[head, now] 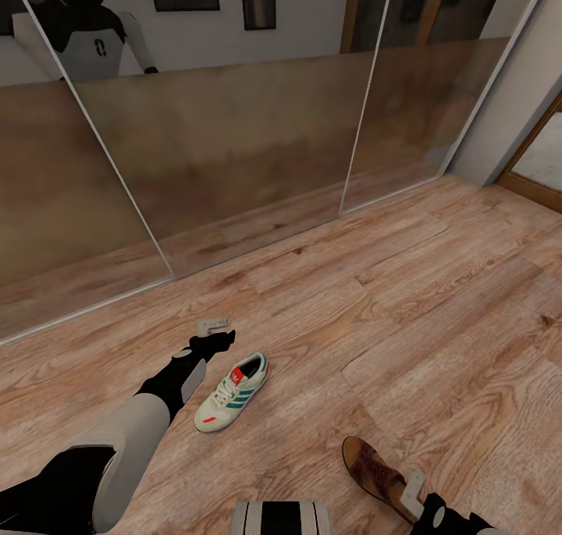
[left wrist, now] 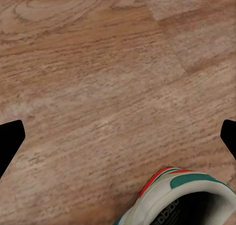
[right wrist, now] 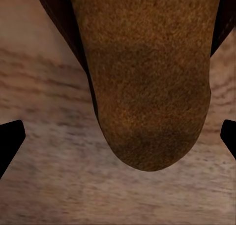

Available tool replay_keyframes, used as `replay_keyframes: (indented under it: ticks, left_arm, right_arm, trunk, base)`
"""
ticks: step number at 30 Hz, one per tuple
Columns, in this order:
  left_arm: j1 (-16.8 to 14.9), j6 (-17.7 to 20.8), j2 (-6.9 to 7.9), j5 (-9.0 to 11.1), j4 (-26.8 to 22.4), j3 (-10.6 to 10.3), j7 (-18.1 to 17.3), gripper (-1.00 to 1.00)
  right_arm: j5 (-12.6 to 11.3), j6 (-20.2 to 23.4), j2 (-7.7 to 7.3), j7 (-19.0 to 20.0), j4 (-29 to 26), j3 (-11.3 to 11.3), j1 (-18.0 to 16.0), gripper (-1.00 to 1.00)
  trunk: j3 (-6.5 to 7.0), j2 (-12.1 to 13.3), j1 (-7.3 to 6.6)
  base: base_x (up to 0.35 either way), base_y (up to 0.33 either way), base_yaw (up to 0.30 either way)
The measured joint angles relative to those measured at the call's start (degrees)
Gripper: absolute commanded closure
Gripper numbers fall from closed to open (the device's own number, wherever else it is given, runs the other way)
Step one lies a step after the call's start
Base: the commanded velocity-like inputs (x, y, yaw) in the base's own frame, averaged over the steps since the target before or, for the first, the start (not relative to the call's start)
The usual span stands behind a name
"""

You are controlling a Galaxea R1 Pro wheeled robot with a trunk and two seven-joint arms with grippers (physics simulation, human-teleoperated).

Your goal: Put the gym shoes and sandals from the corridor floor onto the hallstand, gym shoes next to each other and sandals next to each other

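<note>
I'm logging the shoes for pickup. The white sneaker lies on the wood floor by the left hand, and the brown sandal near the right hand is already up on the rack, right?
Not quite. The head view shows the brown sandal lying on the wood floor too, near the right hand. The white sneaker does lie on the floor by the left hand.

Well ahead of the left gripper (head: 216,330) we see tall mirrored sliding panels (head: 234,129) with thin pale frames, and two dark framed pictures (head: 258,3) reflected in them. Far to its right we see a wooden door frame (head: 538,184).
</note>
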Motion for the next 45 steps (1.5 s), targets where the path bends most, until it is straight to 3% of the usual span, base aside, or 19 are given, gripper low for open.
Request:
replay_keyframes:
  ticks: [10,14,28,45]
  left_arm:
    - [0.0,0.0,0.0,0.0,0.0,0.0,0.0,-1.0]
    - [0.0,0.0,0.0,0.0,0.0,0.0,0.0,-1.0]
    - [0.0,0.0,0.0,0.0,0.0,0.0,0.0,-1.0]
    - [0.0,0.0,0.0,0.0,0.0,0.0,0.0,-1.0]
  right_arm:
    - [0.0,0.0,-0.43,0.0,0.0,0.0,0.0,-1.0]
    - [0.0,0.0,-0.78,0.0,0.0,0.0,0.0,-1.0]
    - [0.0,0.0,-1.02,-0.1,0.0,0.0,0.0,-1.0]
    - [-0.1,0.0,-1.03,-5.3,0.0,0.0,0.0,-1.0]
  trunk:
    - [0.0,0.0,0.0]
    - [-0.88,-0.1,0.11]
    - [-0.89,-0.1,0.1]
    - [-0.89,-0.1,0.1]
  base:
    - [0.0,0.0,0.0]
    - [0.0,0.0,0.0]
    - [0.0,0.0,0.0]
    - [0.0,0.0,0.0]
